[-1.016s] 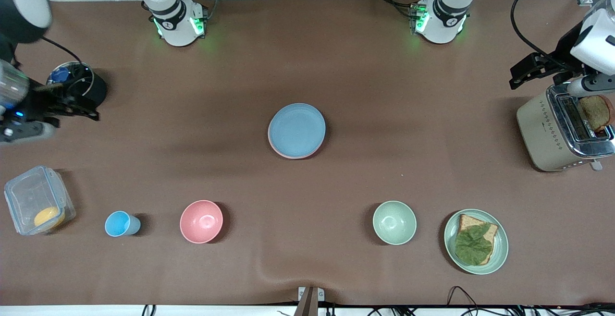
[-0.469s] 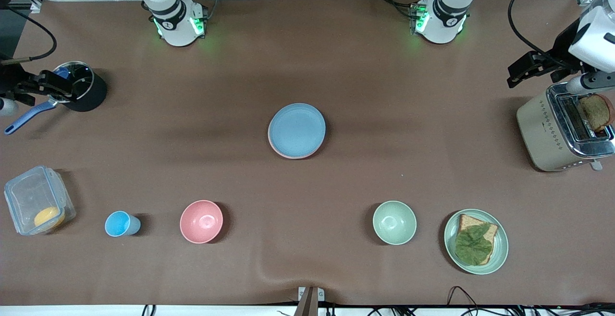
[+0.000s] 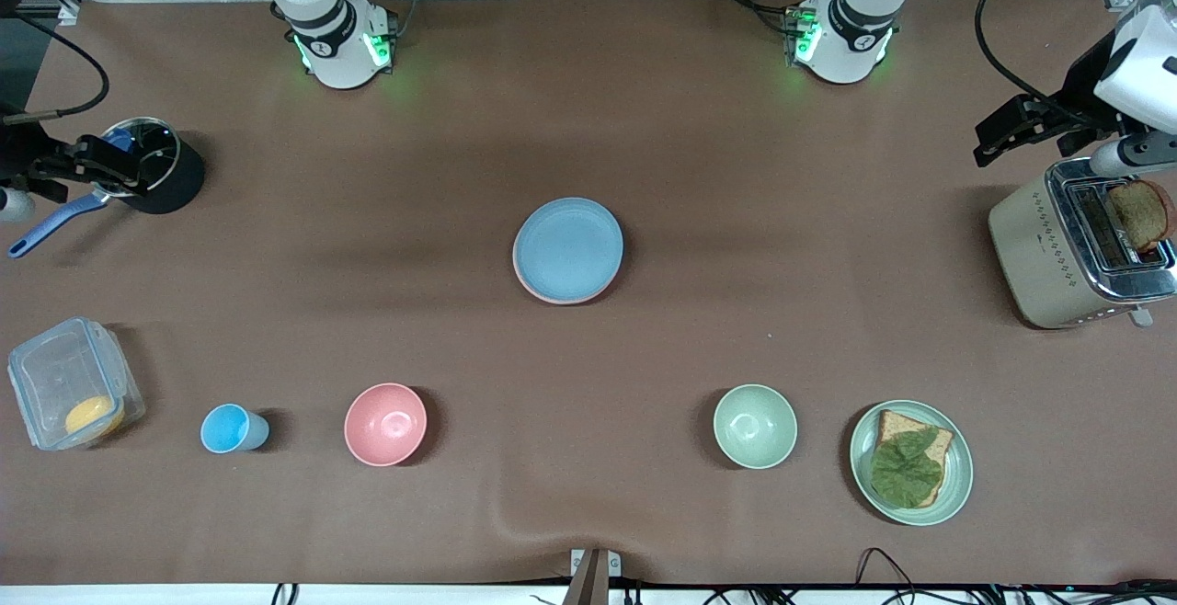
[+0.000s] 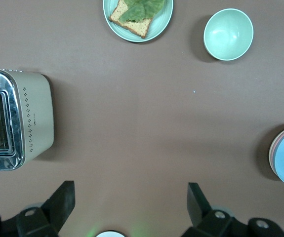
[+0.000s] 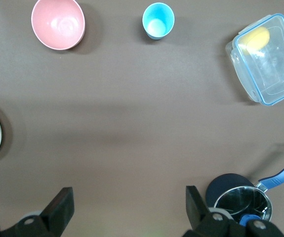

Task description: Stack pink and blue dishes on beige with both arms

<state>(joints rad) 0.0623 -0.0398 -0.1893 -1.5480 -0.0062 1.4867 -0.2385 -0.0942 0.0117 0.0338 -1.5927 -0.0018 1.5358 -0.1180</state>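
Blue plate (image 3: pixel 568 248) tops pink plate (image 3: pixel 552 296) mid-table; spread left gripper (image 4: pixel 130 207) at 3 o'clock, spread right gripper (image 5: pixel 128 210) at 9, equidistant.

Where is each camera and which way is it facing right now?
Front: high across the table, facing both arm bases; blue plate central.
Left wrist: looks down beside the toaster, toward the green bowl; open left tool shows.
Right wrist: looks down beside the pot, toward the pink bowl; open right tool shows.
Shared: all three show the blue plate.

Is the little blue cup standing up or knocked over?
Standing up. The blue cup shows its round open mouth facing upward, beside the pink bowl.
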